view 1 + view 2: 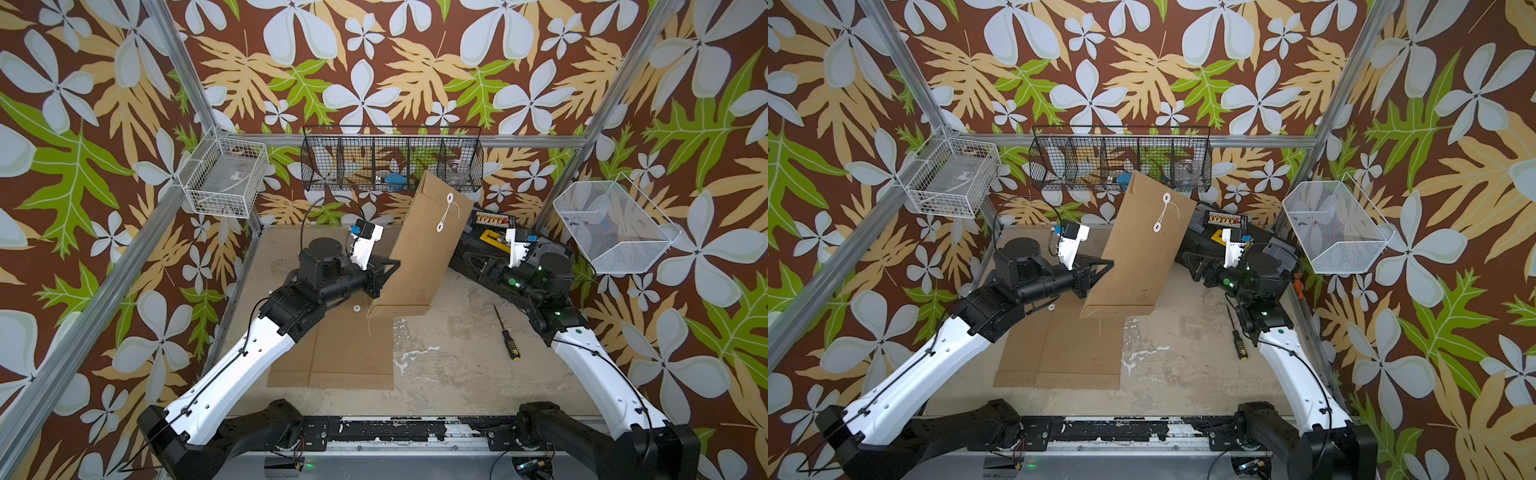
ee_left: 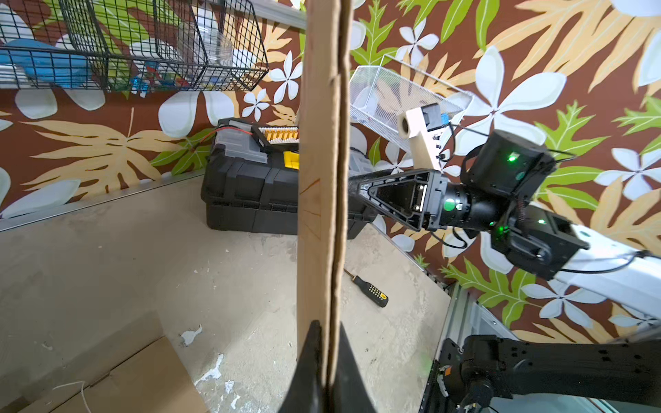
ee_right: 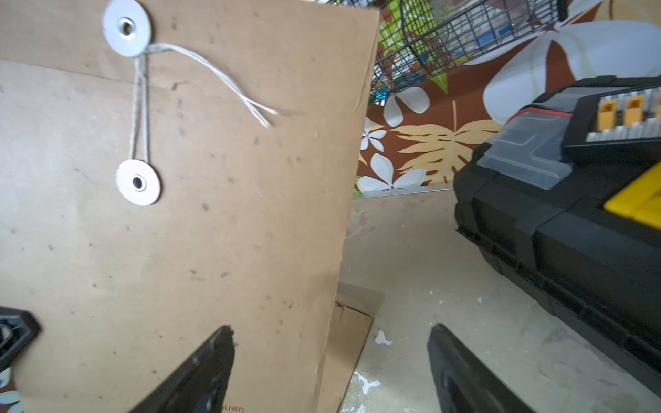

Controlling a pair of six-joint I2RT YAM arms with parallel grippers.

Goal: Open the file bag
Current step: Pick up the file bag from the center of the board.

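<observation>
The file bag (image 1: 424,249), a brown kraft envelope, stands upright above the table, tilted a little. My left gripper (image 1: 384,266) is shut on its left edge; the left wrist view shows the file bag (image 2: 323,178) edge-on, pinched between the jaws of the left gripper (image 2: 327,329). On the face turned to the right wrist camera, a white string (image 3: 141,103) runs between two white discs (image 3: 138,182), and its loose end hangs free. My right gripper (image 3: 331,328) is open at the bag's right edge, which lies between its fingers without being gripped.
A black toolbox (image 1: 490,232) sits at the back right, just behind the right gripper. A screwdriver (image 1: 507,332) lies on the table on the right. More flat brown envelopes (image 1: 340,353) lie below the left arm. Wire baskets (image 1: 392,162) hang on the walls.
</observation>
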